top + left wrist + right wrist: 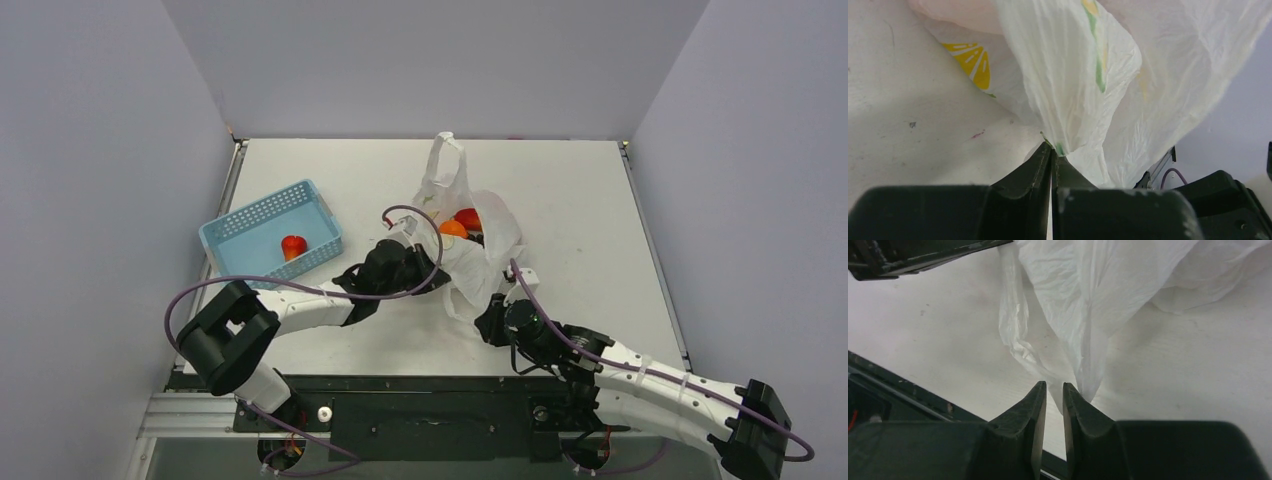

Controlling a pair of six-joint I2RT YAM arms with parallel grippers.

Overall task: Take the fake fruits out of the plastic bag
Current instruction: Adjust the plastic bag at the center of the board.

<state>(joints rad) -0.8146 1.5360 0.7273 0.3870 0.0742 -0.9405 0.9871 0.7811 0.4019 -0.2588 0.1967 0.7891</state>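
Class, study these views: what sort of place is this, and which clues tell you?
Probably a robotics lab test cell: two robot arms mounted at a white table, plain grey walls boxing it in, and staged props, a blue basket and a plastic bag of toy fruit.

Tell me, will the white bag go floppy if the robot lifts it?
Probably floppy: the plastic bag is thin and crinkled, bunching into folds where the left gripper pinches it. Likely light too, but the orange fruit inside could make it sag.
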